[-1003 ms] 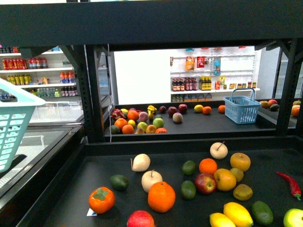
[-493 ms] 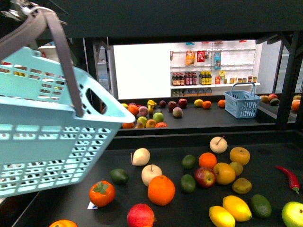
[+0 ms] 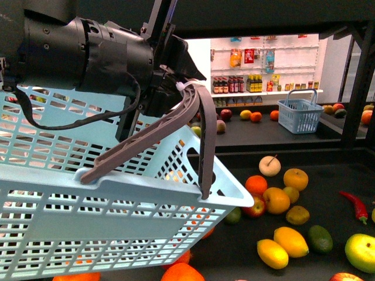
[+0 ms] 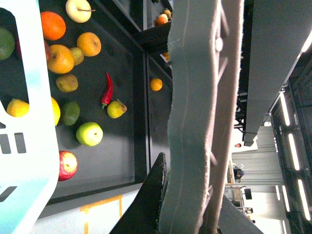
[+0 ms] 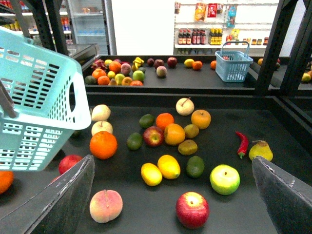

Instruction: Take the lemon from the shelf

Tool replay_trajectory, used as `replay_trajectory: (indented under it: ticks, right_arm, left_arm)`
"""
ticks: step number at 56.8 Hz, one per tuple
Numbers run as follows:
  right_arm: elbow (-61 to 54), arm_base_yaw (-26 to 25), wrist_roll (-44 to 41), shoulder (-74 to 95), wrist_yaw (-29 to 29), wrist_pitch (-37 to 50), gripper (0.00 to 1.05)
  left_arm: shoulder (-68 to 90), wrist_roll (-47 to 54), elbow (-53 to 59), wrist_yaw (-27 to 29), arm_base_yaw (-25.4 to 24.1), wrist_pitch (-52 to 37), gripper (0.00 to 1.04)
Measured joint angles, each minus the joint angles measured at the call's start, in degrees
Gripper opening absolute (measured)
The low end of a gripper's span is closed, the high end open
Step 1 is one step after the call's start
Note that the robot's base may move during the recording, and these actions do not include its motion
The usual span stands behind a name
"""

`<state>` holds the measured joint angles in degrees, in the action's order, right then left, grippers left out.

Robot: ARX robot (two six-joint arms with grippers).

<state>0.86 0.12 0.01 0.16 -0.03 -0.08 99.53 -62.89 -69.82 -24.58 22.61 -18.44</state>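
Yellow lemons are seen on the black shelf [image 5: 219, 146], toward its front. One lemon [image 5: 168, 166] and a second lemon [image 5: 151, 174] lie just beside each other, and a dark green fruit [image 5: 195, 166] sits close on the other side.

The wrong fruit could be grabbed, since so many are packed near. A lemon is round and smooth, so it could be pushed away and rolled if it is touched on one side only. The blue basket [image 3: 117, 193] is held low over the fruit, and much of the shelf is hidden by it in the front view. Fruit could be bumped by the basket if it is swung.

The left pincer [image 3: 176, 88] is judged to be closed on the grey handle [image 3: 202, 140] of the basket. The right pincer [image 5: 171, 161] is spread wide apart, with its fingers [image 5: 63, 200] seen at both sides. Nothing is held by it and nothing is touched by it.
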Motion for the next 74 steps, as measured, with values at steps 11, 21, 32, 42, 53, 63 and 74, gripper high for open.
replay_trajectory:
  ticks: [11,21,32,42,53,63,74]
  right_arm:
    - [3.19,-2.05,3.67,14.01,3.72,1.27,0.97]
    - [9.81,-11.02,3.3,46.47,-6.91,24.85,0.97]
    - [28.57,-15.3,-0.42,82.62,-13.86,31.43,0.97]
    - [50.12,-16.06,-5.38,106.88,-14.6,21.27,0.97]
    - [69.75,-13.27,-11.04,123.14,-12.79,15.56,0.97]
    - [82.23,-10.32,-16.2,135.03,-9.79,12.28,0.97]
    - [95.19,-8.39,-17.44,147.62,-8.94,9.27,0.97]
  left_arm:
    - [1.09,0.74,-0.55,0.04,0.79,-0.13,0.09]
    - [1.11,0.81,-0.55,-0.02,1.01,-0.15,0.09]
    - [1.11,0.92,-0.55,0.22,1.01,-0.15,0.09]
    - [1.11,0.96,-0.61,0.17,1.01,-0.2,0.09]
    - [1.11,0.96,-0.61,0.02,1.01,-0.2,0.09]
    - [1.11,1.07,-0.61,0.09,1.01,-0.2,0.09]
    - [1.11,1.09,-0.61,0.13,1.01,-0.2,0.09]
